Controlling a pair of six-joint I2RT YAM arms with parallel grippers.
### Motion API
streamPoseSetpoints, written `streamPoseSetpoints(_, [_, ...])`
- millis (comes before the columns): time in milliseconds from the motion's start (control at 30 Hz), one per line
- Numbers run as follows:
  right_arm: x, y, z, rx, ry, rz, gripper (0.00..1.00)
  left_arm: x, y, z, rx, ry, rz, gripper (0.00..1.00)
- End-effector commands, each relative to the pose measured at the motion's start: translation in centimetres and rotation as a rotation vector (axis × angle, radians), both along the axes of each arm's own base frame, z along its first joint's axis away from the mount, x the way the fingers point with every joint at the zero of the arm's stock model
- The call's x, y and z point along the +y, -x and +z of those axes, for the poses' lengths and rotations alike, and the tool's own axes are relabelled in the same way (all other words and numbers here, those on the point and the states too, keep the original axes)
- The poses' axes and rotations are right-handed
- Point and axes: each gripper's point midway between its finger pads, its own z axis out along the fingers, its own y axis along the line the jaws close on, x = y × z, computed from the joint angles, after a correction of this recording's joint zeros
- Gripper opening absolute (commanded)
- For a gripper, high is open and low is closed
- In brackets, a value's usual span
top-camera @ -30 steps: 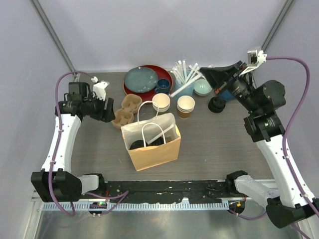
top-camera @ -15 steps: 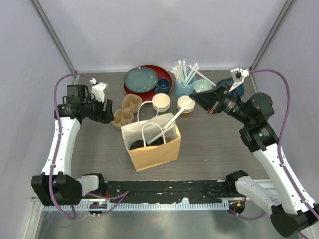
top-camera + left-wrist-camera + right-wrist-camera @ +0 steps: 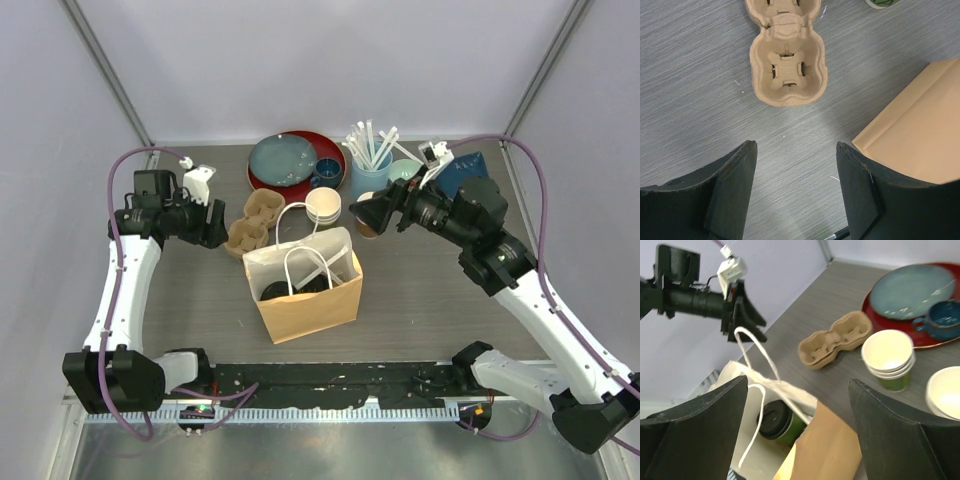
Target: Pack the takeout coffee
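A brown paper bag (image 3: 308, 305) with white handles stands open in the middle of the table. Two black lids (image 3: 275, 291) (image 3: 316, 283) of the takeout coffee show inside it. In the right wrist view only the green-sided cup (image 3: 778, 421) shows, lying tilted in the bag (image 3: 832, 452). My right gripper (image 3: 370, 212) (image 3: 797, 382) hangs open just above the bag's back right rim, with nothing between its fingers. My left gripper (image 3: 213, 222) (image 3: 796, 147) is open over bare table, left of the bag (image 3: 920, 140) and just short of a pulp cup carrier (image 3: 786, 65).
The pulp carrier (image 3: 252, 220) lies behind the bag on the left. Lidless cup stacks (image 3: 323, 205) (image 3: 888, 357) stand behind the bag. Further back are a blue cup of white straws (image 3: 368, 172), a red tray (image 3: 335, 155) with a blue plate (image 3: 283, 160), and a pale bowl (image 3: 405, 172).
My right gripper swung from the back right down to the bag with a white straw, then opened; the straw is gone from its jaws. The left arm stayed put.
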Motion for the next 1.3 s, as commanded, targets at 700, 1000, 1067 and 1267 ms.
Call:
streamPoseSetpoints(700, [-26.4,-10.0,-12.4,-0.009,0.360,-1.069,0.89,5.1,-7.5,-4.2,-0.378,0.015,0.356,0.73])
streamPoseSetpoints(1000, [-27.5,-9.4,-19.8,-0.038,0.387,-1.111,0.89,8.1,-8.1,-5.8,-0.648,0.075,0.593,0.94])
streamPoseSetpoints(1067, [-27.4,-9.6,-20.2,-0.046,0.378,-1.105,0.89,8.2,-7.9,-6.3,-0.665,0.099,0.625,0.96])
streamPoseSetpoints(1267, [-27.6,-9.4,-21.4,-0.085,0.345,-1.126,0.88,5.8,-6.8,-7.5,-0.702,0.183,0.508,0.97])
